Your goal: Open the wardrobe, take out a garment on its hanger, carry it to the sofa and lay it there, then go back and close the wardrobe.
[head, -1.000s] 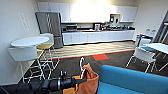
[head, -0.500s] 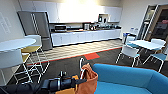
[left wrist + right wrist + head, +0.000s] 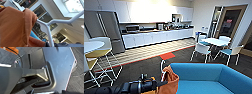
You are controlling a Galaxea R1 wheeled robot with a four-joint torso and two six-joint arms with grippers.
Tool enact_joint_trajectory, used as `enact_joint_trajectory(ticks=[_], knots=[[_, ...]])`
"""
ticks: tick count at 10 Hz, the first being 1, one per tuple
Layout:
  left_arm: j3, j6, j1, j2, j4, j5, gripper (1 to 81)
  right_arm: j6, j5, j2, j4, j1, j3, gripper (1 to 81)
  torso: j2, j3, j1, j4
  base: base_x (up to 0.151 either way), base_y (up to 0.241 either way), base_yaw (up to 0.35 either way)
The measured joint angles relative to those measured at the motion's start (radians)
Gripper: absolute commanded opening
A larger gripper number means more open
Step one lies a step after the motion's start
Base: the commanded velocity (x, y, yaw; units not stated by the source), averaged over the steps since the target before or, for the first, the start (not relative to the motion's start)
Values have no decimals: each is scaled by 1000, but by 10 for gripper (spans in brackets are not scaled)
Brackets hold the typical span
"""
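Meanwhile, left end effector (image 3: 159, 83) grips the stiff hanger (image 3: 48, 28); soft, light sweatshirt (image 3: 171, 80) droops beside, blue sofa (image 3: 204, 75) just beyond.

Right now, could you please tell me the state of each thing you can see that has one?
Garment: on its hanger, hanging beside the sofa's arm, not laid down.
Hanger: carried by the left arm, hook upward.
Sofa: seat bare.
Fridge: doors shut.
Door: shut.

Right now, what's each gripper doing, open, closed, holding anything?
Left gripper: closed on the hanger carrying the orange sweatshirt.
Right gripper: cannot be told.
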Motion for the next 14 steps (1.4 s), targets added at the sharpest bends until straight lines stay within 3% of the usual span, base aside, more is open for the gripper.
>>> enact_joint_trajectory(ticks=[14], knots=[[5, 0, 3, -7, 6, -19, 10, 0, 1, 0, 0, 0, 0, 811, 0, 0, 0, 0, 0, 0, -299]])
